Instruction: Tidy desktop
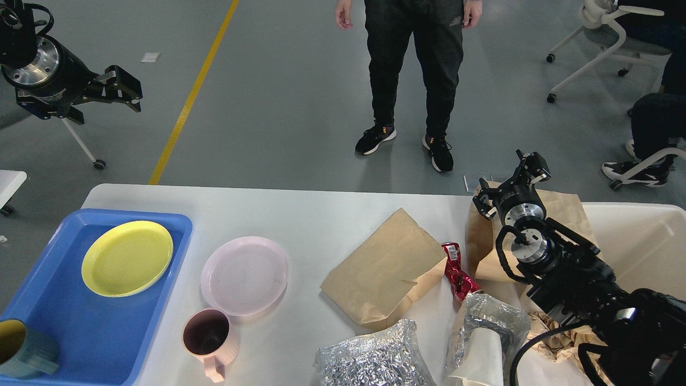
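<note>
Left gripper (130,92) empty, off the desktop (321,225); right gripper (512,179) above its far edge, opening unclear.

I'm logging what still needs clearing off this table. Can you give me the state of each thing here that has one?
yellow plate: empty, in the blue tray
pink plate: empty, on the desktop
pink mug: upright, on the desktop
blue-green mug: upright, in the tray
flat paper bag: lying flat
left gripper: raised off the desktop, holds nothing
right gripper: cannot tell
</note>
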Tool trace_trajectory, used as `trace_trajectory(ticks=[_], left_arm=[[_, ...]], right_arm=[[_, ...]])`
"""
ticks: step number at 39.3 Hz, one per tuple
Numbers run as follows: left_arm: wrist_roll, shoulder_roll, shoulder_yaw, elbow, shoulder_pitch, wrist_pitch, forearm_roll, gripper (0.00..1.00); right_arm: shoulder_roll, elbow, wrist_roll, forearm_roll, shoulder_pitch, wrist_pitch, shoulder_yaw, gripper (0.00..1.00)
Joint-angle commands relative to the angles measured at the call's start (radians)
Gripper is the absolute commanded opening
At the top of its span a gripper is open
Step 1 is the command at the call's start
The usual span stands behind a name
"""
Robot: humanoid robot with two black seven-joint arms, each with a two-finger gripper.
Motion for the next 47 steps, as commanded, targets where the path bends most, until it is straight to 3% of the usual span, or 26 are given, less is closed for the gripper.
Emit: trace_trajectory(ticks=[1,47], left_arm=[[0.000,0.009,-0.001,-0.001,-0.002,0.000,0.000,1.00],[-0.011,0.046,0.000,-0.021,0.062,0.000,0.000,1.00]], right_arm=[[0.000,0.000,0.000,0.000,0.000,0.000,0.000,1.00],[0.000,0.000,-0.001,0.000,0.000,-0.001,0.000,1.00]])
